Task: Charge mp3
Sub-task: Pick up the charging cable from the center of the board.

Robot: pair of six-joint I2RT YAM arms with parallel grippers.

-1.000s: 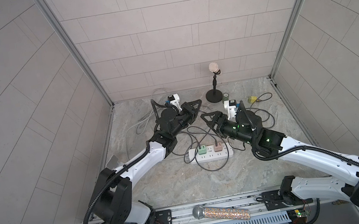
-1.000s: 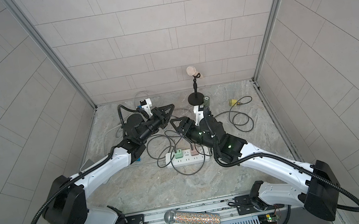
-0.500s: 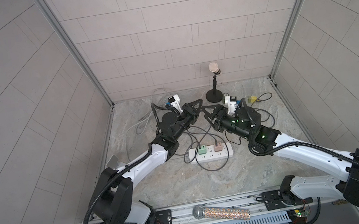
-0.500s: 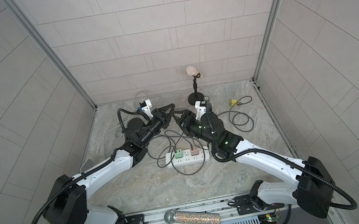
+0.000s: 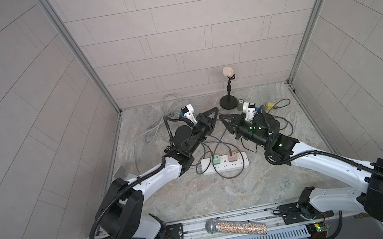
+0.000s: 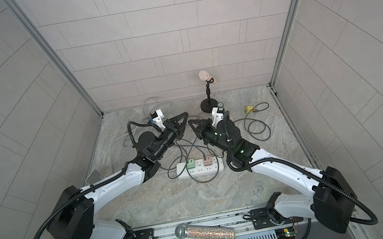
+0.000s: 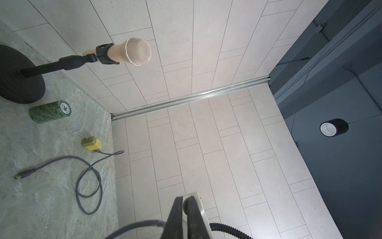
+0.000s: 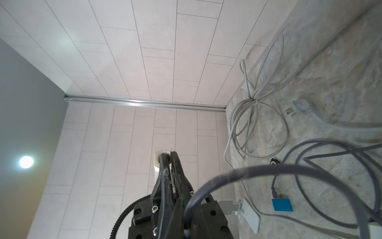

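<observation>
- mp3 player (image 7: 196,195) cannot be made out at the tips of the left gripper (image 7: 185,198), raised above the table at the far centre. In both top views it cannot be made out either.
- The left gripper's fingers are nearly closed in front of the right arm's white camera housing, which shows past the edge of one finger.
- The right gripper (image 8: 168,155) is shown with its fingers drawn together and its tips in front of the left arm's white camera housing. Whether a plug is pinched cannot be told.
- The left arm (image 5: 158,178) is stretched from the near-left base toward the far centre. Its forearm is lifted over the table, its wrist is roughly level, and its gripper is aimed right.
- The right arm (image 5: 324,163) is mirrored from the near-right base, with its gripper aimed left.
- The two tips nearly meet in both top views, between the microphone stand (image 5: 229,90) and the power strip (image 5: 242,161).
- A grey cable (image 8: 279,167) is arched close across the right wrist view. Its end is hidden behind the gripper body.
- The power strip is laid flat on the near side of the grippers, with a green adapter (image 5: 216,160) and a pink adapter (image 5: 232,156) plugged in side by side.
- A yellow charger (image 5: 269,105) with its cable is seen at the far right.
- A stack of green poker chips (image 7: 49,111) stands just beside the stand's base.
</observation>
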